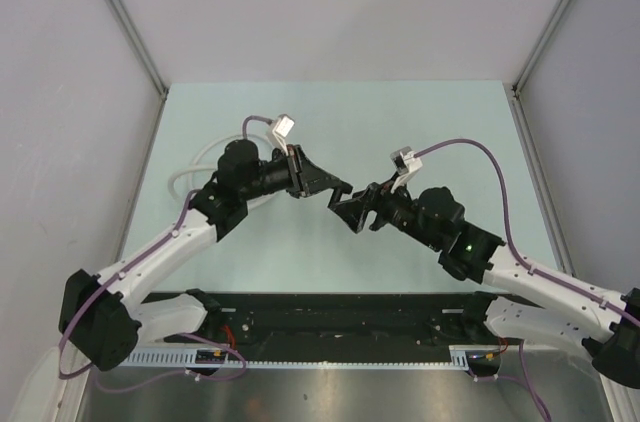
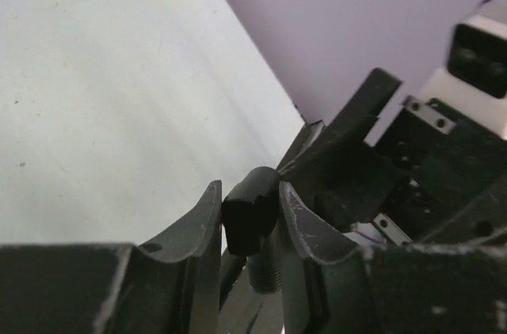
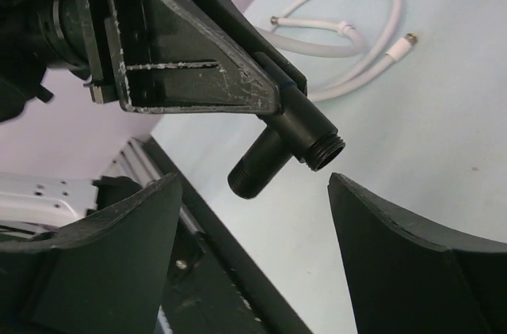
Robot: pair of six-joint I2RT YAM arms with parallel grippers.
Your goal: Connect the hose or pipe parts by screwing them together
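A black pipe fitting (image 3: pixel 297 132) with two threaded ends is clamped between the fingers of my left gripper (image 2: pixel 249 185), which is shut on it above the table's middle. In the left wrist view the fitting (image 2: pixel 252 211) fills the gap between the jaws. My right gripper (image 3: pixel 253 178) stands open just below and in front of the fitting, touching nothing. In the top view the left gripper (image 1: pixel 335 187) and the right gripper (image 1: pixel 345 210) meet tip to tip. The white hose (image 3: pixel 348 29) lies looped on the table at far left (image 1: pixel 185 177), its small metal end (image 3: pixel 410 37) free.
A black rail (image 1: pixel 330 312) runs along the table's near edge between the arm bases. Purple cables (image 1: pixel 480 157) arch over the wrists. Grey enclosure walls (image 1: pixel 90 92) close the table at left, right and back.
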